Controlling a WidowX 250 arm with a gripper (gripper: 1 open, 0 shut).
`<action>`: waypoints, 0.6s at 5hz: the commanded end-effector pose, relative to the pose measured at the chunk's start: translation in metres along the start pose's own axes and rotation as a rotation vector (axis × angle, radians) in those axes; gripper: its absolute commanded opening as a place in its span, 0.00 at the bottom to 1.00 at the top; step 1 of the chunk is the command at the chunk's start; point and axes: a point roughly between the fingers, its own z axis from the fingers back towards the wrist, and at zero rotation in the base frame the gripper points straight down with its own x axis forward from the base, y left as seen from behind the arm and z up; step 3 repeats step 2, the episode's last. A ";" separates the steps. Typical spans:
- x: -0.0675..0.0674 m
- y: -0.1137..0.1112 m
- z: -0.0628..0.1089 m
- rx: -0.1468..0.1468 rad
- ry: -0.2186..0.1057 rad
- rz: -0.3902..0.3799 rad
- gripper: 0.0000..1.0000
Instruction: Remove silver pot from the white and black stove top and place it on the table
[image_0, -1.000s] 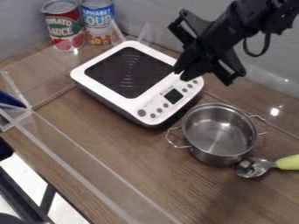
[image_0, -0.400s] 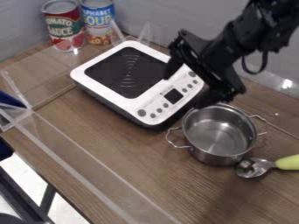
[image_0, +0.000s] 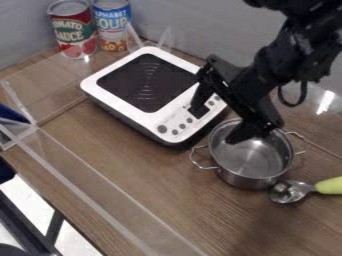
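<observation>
The silver pot (image_0: 251, 157) stands upright and empty on the brown table (image_0: 134, 190), just off the right front corner of the stove top (image_0: 144, 84). The stove's black cooking surface is bare. My gripper (image_0: 227, 120) hangs low over the pot's rear left rim with its black fingers spread open. One finger (image_0: 202, 95) is above the stove's button panel. The other reaches down at the pot's far rim, and I cannot tell whether it touches the rim. Nothing is held between them.
Two labelled food cans (image_0: 71, 28) (image_0: 112, 22) stand at the back left behind the stove. A yellow-handled utensil (image_0: 307, 188) lies on the table right of the pot. Clear plastic barriers (image_0: 34, 122) run along the left and front edges.
The gripper has come down from above the stove's right edge towards the pot, and its fingers have spread wide. The pot and stove have stayed put.
</observation>
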 end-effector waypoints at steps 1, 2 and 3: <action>0.003 -0.003 -0.002 -0.027 -0.020 0.005 1.00; 0.006 -0.008 -0.011 -0.035 -0.024 -0.012 1.00; 0.006 -0.008 -0.011 -0.035 -0.024 -0.012 1.00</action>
